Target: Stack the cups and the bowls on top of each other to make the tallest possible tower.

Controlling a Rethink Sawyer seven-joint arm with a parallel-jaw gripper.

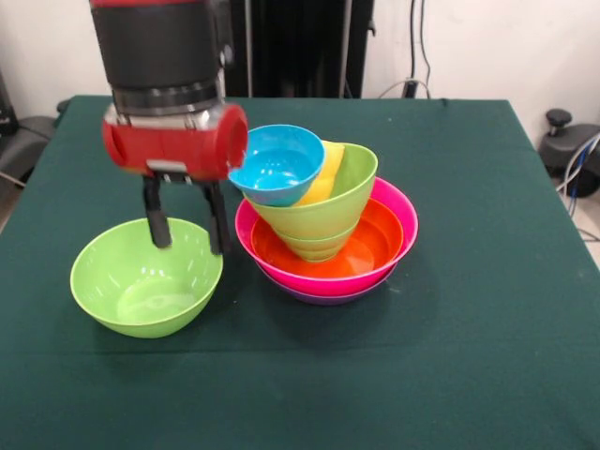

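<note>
A large lime green bowl (pixel 141 281) stands alone on the table at the front left. My gripper (pixel 186 234) hangs over its far rim, open and empty, with one finger (pixel 156 223) over the bowl's inside and the other at its right rim. To the right stands the tower: a purple bowl (pixel 323 297) lowest, then a hot pink bowl (pixel 401 214), an orange bowl (pixel 375 246), and tilted lime green bowls (pixel 328 211). In these lie a yellow cup (pixel 328 171) and a tilted sky blue bowl (pixel 274 164). The red and orange cups are out of view.
The table (pixel 469 375) is covered with a dark green cloth. The arm's red and black wrist (pixel 173 141) hangs close to the left of the sky blue bowl. Cables and a black device (pixel 567 141) lie beyond the table's right edge.
</note>
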